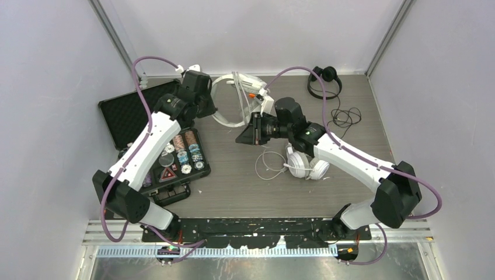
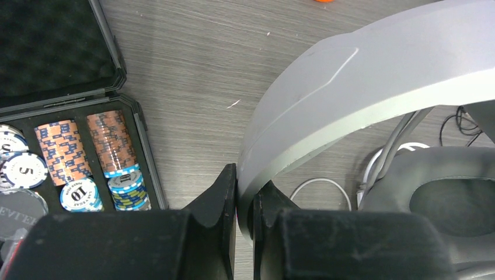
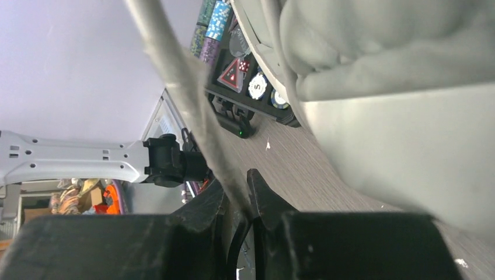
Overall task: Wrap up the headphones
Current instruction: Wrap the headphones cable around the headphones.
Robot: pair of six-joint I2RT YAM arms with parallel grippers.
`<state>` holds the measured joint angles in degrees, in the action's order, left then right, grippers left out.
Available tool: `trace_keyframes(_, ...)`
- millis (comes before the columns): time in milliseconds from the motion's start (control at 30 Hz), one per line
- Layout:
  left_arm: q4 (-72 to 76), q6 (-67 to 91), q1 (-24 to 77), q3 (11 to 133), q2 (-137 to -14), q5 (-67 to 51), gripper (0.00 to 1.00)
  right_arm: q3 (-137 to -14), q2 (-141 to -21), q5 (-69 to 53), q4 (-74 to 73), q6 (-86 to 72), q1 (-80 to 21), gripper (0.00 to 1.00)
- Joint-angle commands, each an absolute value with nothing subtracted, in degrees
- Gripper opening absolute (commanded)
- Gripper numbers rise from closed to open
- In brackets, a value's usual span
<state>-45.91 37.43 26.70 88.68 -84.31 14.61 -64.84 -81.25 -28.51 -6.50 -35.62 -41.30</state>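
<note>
My left hand is clamped on the grey headset band, right hand narrow, pinching its cable. If that pinch slackens, cable probably slips out mid-wrap.

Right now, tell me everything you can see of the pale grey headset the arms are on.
The pale grey headset is a large over-ear set with a broad, smooth matte band, plastic by its look, and a padded grey ear cushion. It sits at the far middle of the table, apparently lifted off it. The left gripper is shut on the band. Its white cable runs between the fingers of the right gripper, which look closed on it.
</note>
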Motion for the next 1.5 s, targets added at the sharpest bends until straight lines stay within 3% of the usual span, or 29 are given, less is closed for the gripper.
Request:
trace_keyframes(0, -37.80, 43.42, 26.37, 89.47, -80.66, 13.38, 0.00, -63.30, -78.23, -26.69, -0.31, -32.83, -41.78, 0.20)
trace_keyframes(433, -36.20, 46.92, 25.97, 90.09, -79.15, 11.80, 0.00, -53.09, -73.76, -25.91, 10.26, -28.61, -41.78, 0.24)
trace_keyframes(967, -31.11, 53.35, 21.94, 89.65, -77.09, 4.86, 0.00, -44.33, -72.92, -24.48, 15.73, -28.02, -41.77, 0.14)
trace_keyframes(1467, -34.32, 51.99, 20.09, 92.54, -76.80, 2.43, 0.00, -38.75, -77.87, -25.69, 23.75, -25.19, -41.85, 0.21)
